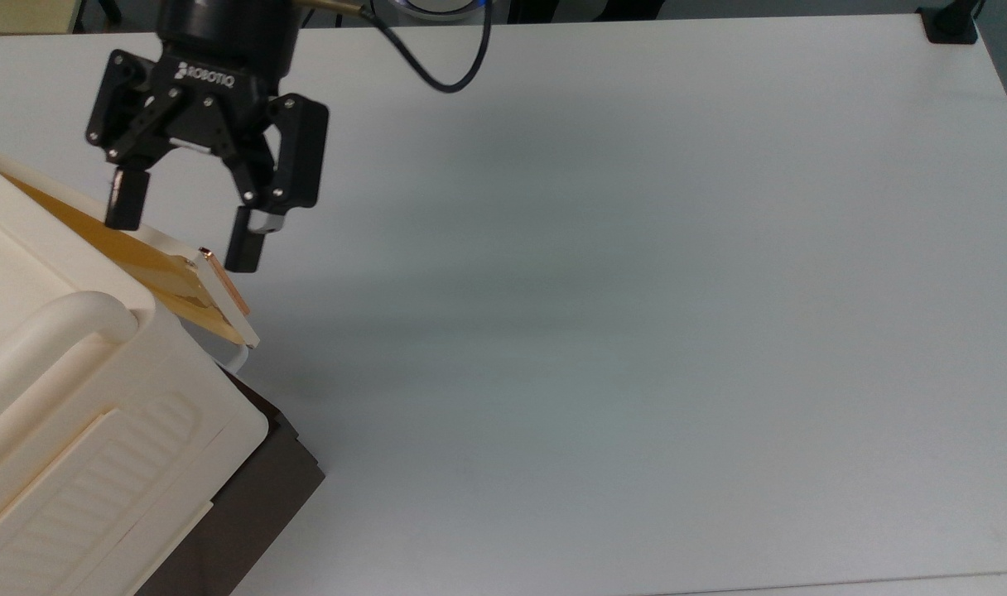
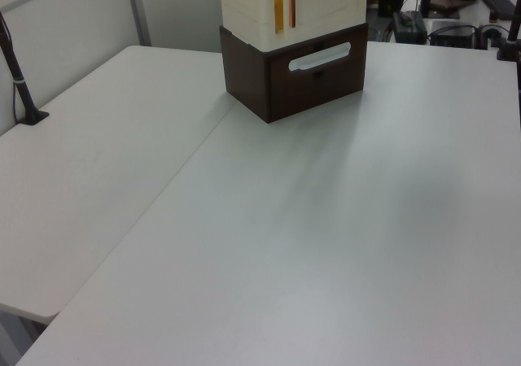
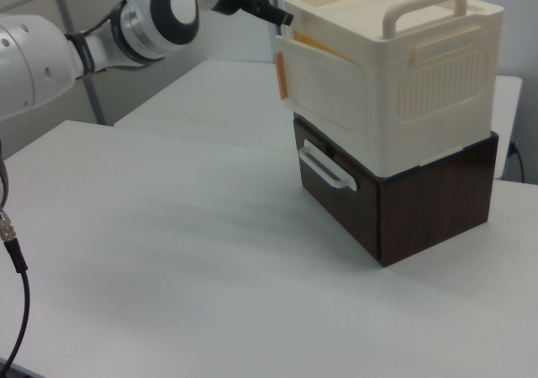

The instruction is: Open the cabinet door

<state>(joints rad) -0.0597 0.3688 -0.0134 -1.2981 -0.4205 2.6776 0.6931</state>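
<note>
The gripper (image 1: pixel 185 236) hangs with jaws spread wide over the door (image 1: pixel 214 290), one finger near its upper edge, the other off its free end. The door stands ajar on the cabinet (image 1: pixel 73 397) at the desk's (image 1: pixel 636 331) corner, the top view's lower left.

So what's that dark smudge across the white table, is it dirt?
Shadow, most likely: in the top view a soft grey band crosses the table beside the gripper; the left view shows a similar faint streak running from the cabinet.
</note>
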